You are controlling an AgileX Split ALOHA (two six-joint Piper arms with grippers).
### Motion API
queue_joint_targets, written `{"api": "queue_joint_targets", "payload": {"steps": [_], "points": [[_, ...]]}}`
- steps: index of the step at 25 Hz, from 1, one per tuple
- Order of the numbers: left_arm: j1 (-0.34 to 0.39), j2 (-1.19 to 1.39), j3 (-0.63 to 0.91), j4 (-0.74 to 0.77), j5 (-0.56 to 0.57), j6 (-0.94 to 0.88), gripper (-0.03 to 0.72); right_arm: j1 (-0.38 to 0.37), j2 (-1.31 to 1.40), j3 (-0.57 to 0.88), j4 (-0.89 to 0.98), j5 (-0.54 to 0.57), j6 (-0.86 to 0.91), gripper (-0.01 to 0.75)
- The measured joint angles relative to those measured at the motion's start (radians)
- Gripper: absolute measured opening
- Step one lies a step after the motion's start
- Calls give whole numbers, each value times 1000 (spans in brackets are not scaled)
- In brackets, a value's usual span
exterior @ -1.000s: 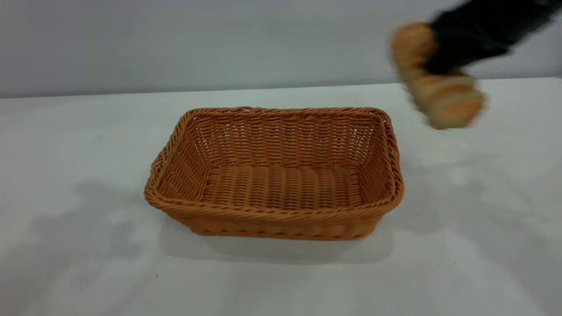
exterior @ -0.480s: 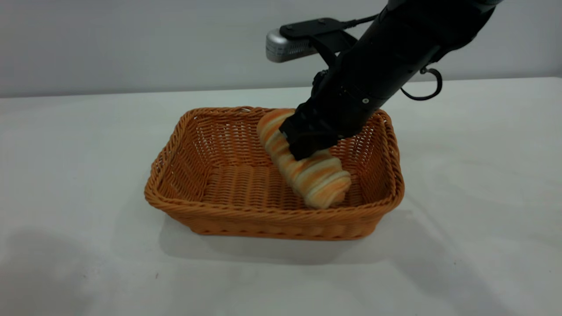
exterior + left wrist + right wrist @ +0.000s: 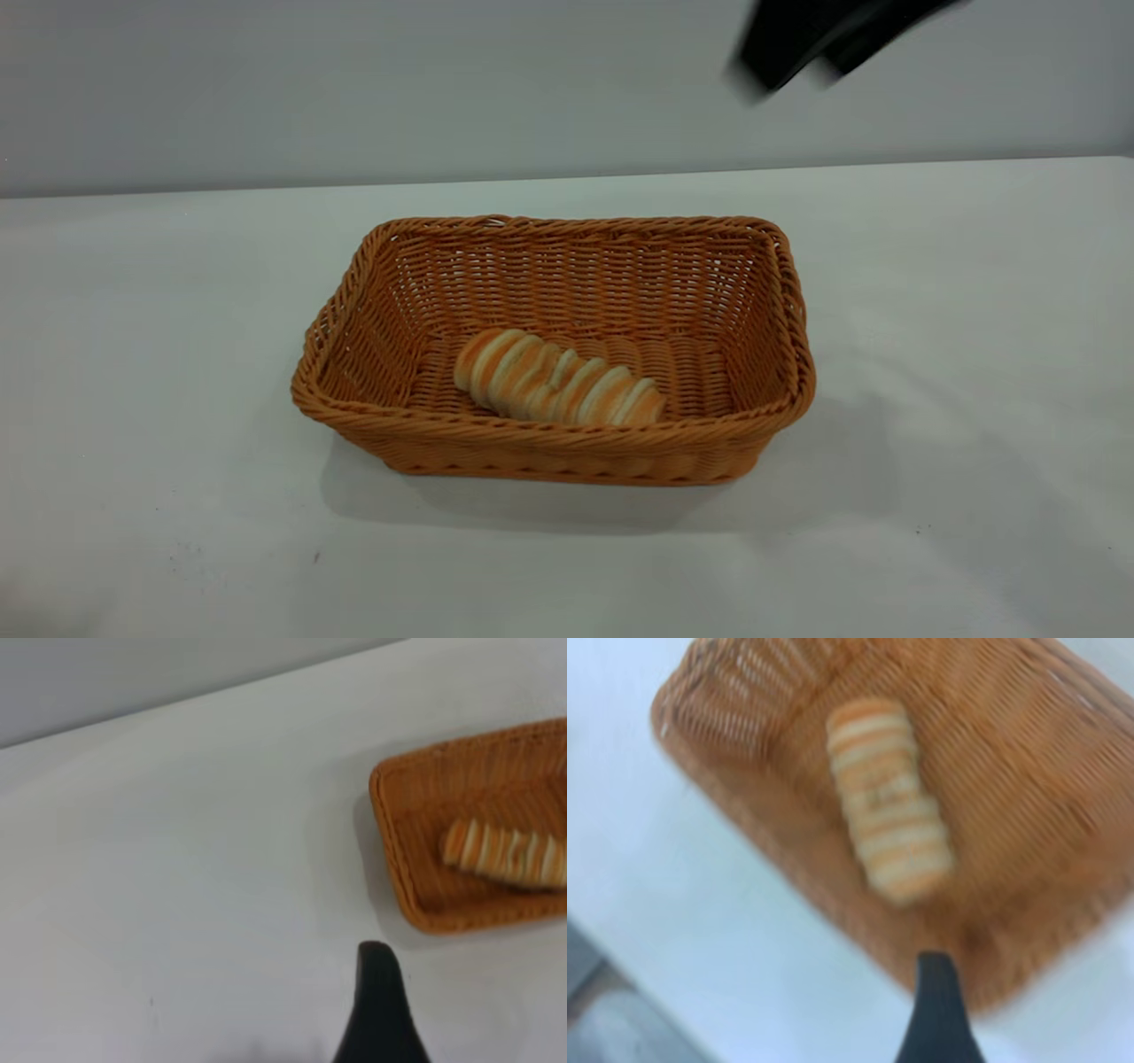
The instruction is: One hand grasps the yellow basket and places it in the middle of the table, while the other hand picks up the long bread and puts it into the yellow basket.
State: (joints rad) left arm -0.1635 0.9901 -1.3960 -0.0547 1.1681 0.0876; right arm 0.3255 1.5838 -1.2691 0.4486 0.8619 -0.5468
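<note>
The orange-brown basket (image 3: 567, 266) stands in the middle of the table (image 3: 957, 354). The long bread (image 3: 556, 388) lies free on the basket's floor near the front wall, tilted a little. It also shows in the right wrist view (image 3: 888, 797) and the left wrist view (image 3: 507, 856). My right gripper (image 3: 788, 55) is blurred, high above the basket's far right corner, open and empty; one finger (image 3: 939, 1010) shows over the basket rim (image 3: 859, 930). My left gripper (image 3: 438, 1019) is out of the exterior view; one finger (image 3: 379, 992) shows over bare table, apart from the basket (image 3: 399, 850).
A grey wall (image 3: 354, 89) runs behind the table's far edge. A few dark specks (image 3: 315, 557) mark the tabletop in front of the basket.
The right gripper carried the bread in from the right, lowered it into the basket and let go. The bread now lies by the front wall. The arm has risen up and right.
</note>
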Motion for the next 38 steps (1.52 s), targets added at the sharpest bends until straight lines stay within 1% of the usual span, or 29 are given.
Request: {"api": "queue_joint_targets", "payload": {"steps": [3, 5, 11, 14, 17, 20, 28, 35, 36, 38], "points": [[0, -117, 155, 0, 0, 0, 584, -6, -187, 63, -74, 150, 76, 566], [0, -192, 271, 4, 0, 0, 584, -6, -302, 137, -103, 208, 120, 559], [0, -358, 627, 19, 0, -2, 584, -6, -606, 448, -234, 233, 239, 558], [0, -425, 771, 19, -10, -3, 584, -6, -711, 602, -288, 234, 297, 557], [0, -479, 872, 20, -46, -3, 584, -6, -803, 732, -310, 239, 344, 557], [0, -513, 906, 22, -49, -3, 584, -6, -888, 790, -314, 243, 358, 557], [0, -565, 908, 23, -55, -3, 584, -6, -1032, 794, -319, 241, 367, 557], [0, -589, 908, 23, -55, -3, 584, -6, -1060, 797, -319, 242, 369, 557], [0, -591, 908, 23, -55, -3, 584, -10, -1074, 797, -319, 242, 369, 557], [5, -600, 908, 23, -55, -3, 584, -57, -1119, 797, -307, 244, 369, 557]]}}
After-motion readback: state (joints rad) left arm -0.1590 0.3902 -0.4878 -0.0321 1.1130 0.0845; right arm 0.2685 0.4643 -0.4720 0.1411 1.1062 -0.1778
